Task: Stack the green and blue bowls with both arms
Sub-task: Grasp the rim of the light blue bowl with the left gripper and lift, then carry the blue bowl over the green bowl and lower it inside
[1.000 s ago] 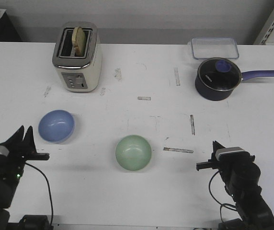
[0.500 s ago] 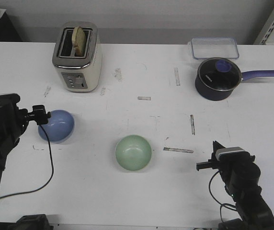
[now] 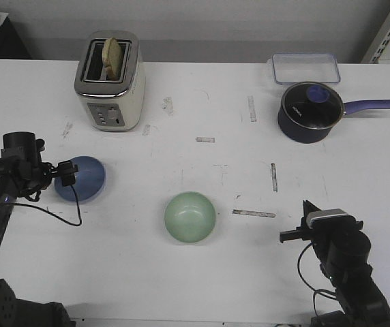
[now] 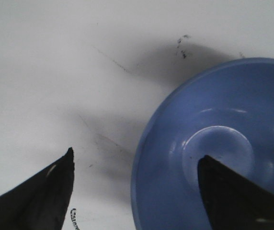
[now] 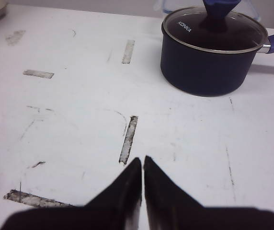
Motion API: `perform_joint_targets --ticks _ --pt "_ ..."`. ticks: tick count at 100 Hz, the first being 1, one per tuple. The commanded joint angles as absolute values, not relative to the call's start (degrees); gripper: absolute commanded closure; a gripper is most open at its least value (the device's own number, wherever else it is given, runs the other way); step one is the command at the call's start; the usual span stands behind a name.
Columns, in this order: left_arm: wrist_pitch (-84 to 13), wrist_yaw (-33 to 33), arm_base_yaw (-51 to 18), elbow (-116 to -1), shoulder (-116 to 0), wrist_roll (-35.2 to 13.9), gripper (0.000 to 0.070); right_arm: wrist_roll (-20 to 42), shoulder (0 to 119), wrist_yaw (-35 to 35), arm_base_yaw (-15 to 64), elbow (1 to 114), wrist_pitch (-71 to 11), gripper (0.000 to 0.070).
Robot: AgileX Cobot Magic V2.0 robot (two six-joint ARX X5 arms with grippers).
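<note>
The light blue bowl (image 3: 86,178) sits on the white table at the left, and the pale green bowl (image 3: 189,216) sits upright near the front centre. My left gripper (image 3: 64,175) is open at the blue bowl's left rim. In the left wrist view the left gripper (image 4: 136,154) straddles the rim of the blue bowl (image 4: 233,139), one finger inside and one over the table outside. My right gripper (image 3: 306,208) is shut and empty at the front right, far from both bowls. In the right wrist view the right gripper (image 5: 142,160) has its tips together.
A cream toaster (image 3: 110,82) with toast stands at the back left. A dark navy lidded saucepan (image 3: 309,112) with a long handle and a clear lidded container (image 3: 304,68) are at the back right. The saucepan (image 5: 209,50) lies ahead of the right gripper. Tape marks dot the table.
My left arm has swung from the table's front left edge up to the blue bowl and come down over its left rim. The right arm and both bowls have not moved.
</note>
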State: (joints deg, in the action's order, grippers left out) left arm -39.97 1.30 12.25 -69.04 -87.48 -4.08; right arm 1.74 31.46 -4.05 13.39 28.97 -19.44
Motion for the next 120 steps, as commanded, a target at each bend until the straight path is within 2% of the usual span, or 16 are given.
perform_joint_targets --ticks 1,17,23,28,65,82,93,102,120 --pt "-40.3 1.3 12.5 -69.8 -89.6 -4.6 0.0265 1.4 31.6 -3.9 13.5 29.6 -19.1 0.07" --pt "-40.3 1.3 12.5 -69.8 -91.3 -4.6 0.0579 1.4 31.6 -3.9 13.5 29.6 -19.1 0.07" --pt "-40.1 1.3 12.5 -69.8 -91.3 -4.6 0.066 1.4 31.6 -3.9 13.5 29.6 -19.1 0.07" --pt "-40.1 1.3 12.6 -69.8 -91.2 -4.6 0.07 1.4 31.6 -3.9 13.5 29.6 -19.1 0.07" --pt "-42.1 2.1 12.0 -74.3 -89.1 -4.6 0.07 1.4 31.6 -3.9 13.5 29.6 -19.1 0.07" --pt "-42.5 8.1 9.6 -79.9 -84.2 -5.7 0.07 1.4 31.6 -3.9 13.5 29.6 -19.1 0.07" --pt "-42.4 11.2 6.2 -82.8 -80.0 -5.8 0.07 1.4 31.6 -3.9 13.5 29.6 -19.1 0.07" --pt "-42.4 12.4 2.0 -84.2 -77.0 -7.7 0.07 1.5 31.6 -3.9 13.5 29.6 -19.1 0.07" --pt "-43.7 13.4 -10.7 -84.3 -73.6 -8.1 0.07 1.5 31.6 -3.9 13.5 29.6 -19.1 0.07"
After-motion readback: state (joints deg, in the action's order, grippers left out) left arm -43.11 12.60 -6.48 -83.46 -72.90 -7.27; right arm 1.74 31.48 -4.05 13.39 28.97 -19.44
